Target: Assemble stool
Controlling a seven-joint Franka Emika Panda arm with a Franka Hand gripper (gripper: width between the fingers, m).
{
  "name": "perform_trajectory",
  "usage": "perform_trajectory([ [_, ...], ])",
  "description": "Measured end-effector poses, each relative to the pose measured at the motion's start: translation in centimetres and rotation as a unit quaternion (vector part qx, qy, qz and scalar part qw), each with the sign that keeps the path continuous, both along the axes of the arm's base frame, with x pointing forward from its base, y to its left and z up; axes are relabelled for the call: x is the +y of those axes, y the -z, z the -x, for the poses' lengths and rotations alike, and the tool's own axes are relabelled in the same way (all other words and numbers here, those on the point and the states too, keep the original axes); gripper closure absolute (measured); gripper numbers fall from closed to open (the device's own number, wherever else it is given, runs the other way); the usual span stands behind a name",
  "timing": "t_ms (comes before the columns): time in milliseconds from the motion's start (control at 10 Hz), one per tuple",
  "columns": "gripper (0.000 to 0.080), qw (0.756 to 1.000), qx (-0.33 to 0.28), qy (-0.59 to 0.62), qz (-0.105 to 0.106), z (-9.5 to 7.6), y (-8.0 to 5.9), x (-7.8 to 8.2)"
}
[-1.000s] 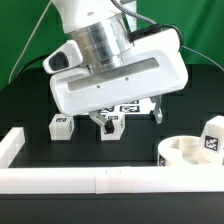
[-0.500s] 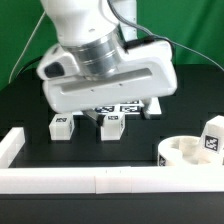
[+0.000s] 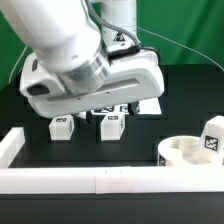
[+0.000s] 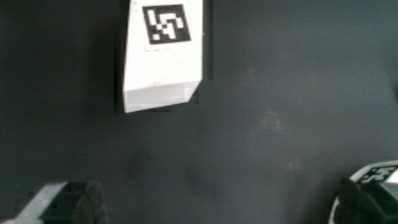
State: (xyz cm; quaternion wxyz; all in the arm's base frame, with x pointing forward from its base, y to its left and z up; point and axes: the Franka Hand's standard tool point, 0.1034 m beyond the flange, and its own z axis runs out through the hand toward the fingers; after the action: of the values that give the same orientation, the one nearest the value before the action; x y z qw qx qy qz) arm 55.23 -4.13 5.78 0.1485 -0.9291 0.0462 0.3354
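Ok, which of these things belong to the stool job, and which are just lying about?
Job: seat disc; leg by it; leg at the exterior view's left; middle leg; open gripper.
Lying about: marker board; white rail; table.

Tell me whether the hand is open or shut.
Open: in the wrist view the hand's two fingertips sit far apart with only bare table between them, gripping nothing.

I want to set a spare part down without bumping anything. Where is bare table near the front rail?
Free: the table between the rail, the outer leg, the middle leg and the seat disc. Crowded: the exterior view's right, where seat disc and third leg sit close; the arm hangs over the legs.
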Motion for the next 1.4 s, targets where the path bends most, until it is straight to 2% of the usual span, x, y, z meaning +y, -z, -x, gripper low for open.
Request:
perform_trajectory([
  [100, 0.0151, 0.999, 0.031, -0.015, 0.033, 0.9, 1.2, -0.5],
  [200, 0.0151, 0.997, 0.058, -0.016, 0.052, 2.2, 2.3, -0.3],
  [700, 0.0151, 0.997, 0.057, -0.012, 0.053, 2.0, 2.3, -0.7],
  [1000, 0.0151, 0.994, 0.090, -0.004, 0.058, 3.7, 3.6, -0.5],
  [1100, 0.0151, 0.990, 0.122, 0.008, 0.065, 4.9, 4.2, -0.1],
  [1400, 0.0151, 0.989, 0.131, 0.009, 0.067, 5.3, 4.5, -0.1],
])
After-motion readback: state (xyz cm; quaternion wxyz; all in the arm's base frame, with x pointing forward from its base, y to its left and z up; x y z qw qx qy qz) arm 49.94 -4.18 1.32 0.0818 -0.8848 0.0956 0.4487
